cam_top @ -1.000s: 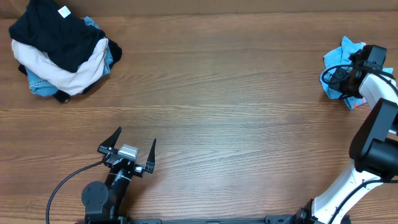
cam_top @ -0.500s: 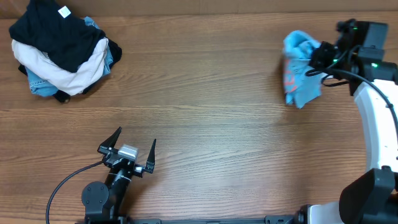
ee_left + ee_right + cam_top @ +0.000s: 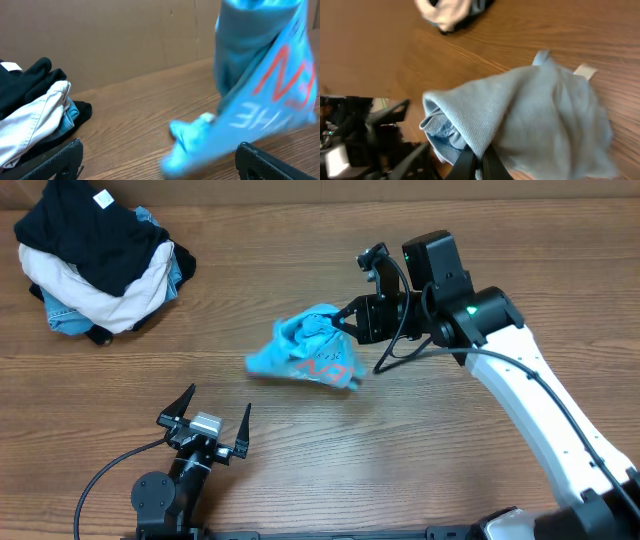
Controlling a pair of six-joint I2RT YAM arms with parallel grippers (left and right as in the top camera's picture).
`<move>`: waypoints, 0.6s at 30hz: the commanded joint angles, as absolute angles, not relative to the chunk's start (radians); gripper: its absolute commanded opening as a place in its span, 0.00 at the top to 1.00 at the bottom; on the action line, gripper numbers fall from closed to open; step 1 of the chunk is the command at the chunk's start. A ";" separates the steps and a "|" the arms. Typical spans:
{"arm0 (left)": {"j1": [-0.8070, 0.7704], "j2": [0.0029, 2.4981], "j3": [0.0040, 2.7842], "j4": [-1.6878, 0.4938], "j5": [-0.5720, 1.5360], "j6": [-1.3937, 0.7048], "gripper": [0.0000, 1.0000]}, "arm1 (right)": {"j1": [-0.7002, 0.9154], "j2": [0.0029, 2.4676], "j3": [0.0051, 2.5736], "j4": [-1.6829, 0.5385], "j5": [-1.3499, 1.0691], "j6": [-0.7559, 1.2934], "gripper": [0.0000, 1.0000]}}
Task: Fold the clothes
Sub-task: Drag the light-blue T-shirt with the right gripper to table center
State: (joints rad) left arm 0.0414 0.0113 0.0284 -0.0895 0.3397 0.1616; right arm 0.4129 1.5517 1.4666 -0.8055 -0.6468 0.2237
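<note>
Holding the shirt (image 3: 305,352) bunched in my right pincer (image 3: 346,320), which is clamped tight on a fold of cloth. The shirt hangs ahead of and below the tips; can't tell if its low end touches the table (image 3: 420,450). I judge it soft, light and limp: it'll drape, not fragile. Better to grip at a hem or shoulder corner. Left pincer (image 3: 218,400) is wide, nothing in it, well apart from the shirt.
</note>
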 commanded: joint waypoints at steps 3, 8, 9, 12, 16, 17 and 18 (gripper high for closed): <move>0.047 0.005 0.023 -0.089 0.334 0.179 0.00 | 0.466 1.368 1.573 -0.768 -0.613 0.263 0.88; 0.047 0.005 0.023 -0.089 0.334 0.179 0.00 | 0.463 1.444 1.572 -0.871 -0.053 0.266 0.57; 0.047 0.005 0.023 -0.089 0.334 0.179 0.00 | 0.463 1.473 1.572 -0.894 0.031 0.281 0.44; 0.047 0.005 0.023 -0.089 0.334 0.179 0.00 | 0.463 1.536 1.572 -0.944 0.006 0.292 0.30; 0.047 0.005 0.023 -0.089 0.333 0.179 0.00 | 0.463 1.543 1.572 -1.076 -0.173 0.286 0.18; 0.047 0.005 0.023 -0.089 0.333 0.179 0.00 | 0.463 1.543 1.572 -1.147 -0.188 0.290 0.16; 0.047 0.005 0.023 -0.089 0.333 0.179 0.00 | 0.463 1.543 1.572 -1.206 -0.188 0.294 0.14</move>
